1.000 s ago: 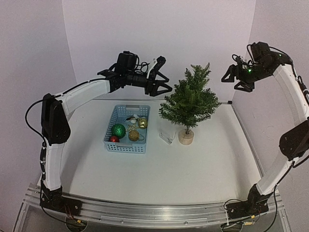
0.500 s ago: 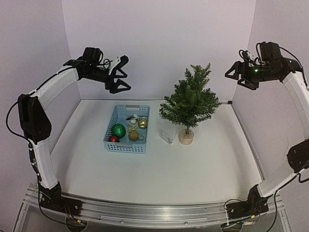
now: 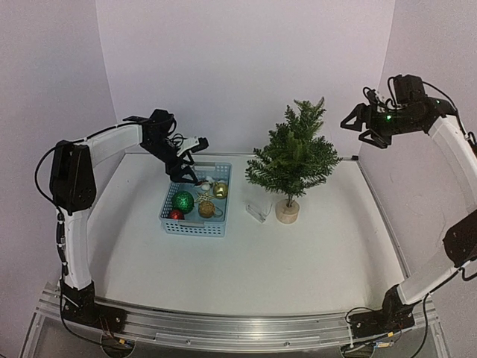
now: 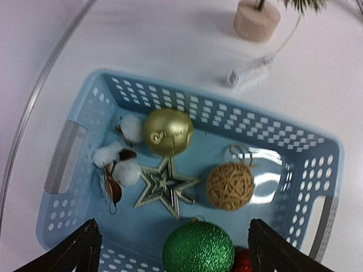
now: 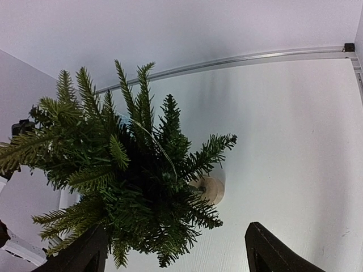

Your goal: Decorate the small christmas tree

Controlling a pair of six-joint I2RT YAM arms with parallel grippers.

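The small christmas tree stands on its round wooden base right of the blue basket; it also shows in the right wrist view. The basket holds a gold ball, a twine ball, a star, a green glitter ball, a red ball and cotton bolls. My left gripper is open and empty just above the basket's far end. My right gripper is open and empty, high to the right of the tree top.
A small clear battery box with a thin wire lies on the table between the basket and the tree base, also seen in the left wrist view. Walls close in the table at the back and both sides.
My left arm swung left, away from the tree, and then came down over the basket's far end. My right gripper stayed high near the right wall, shifting only slightly.
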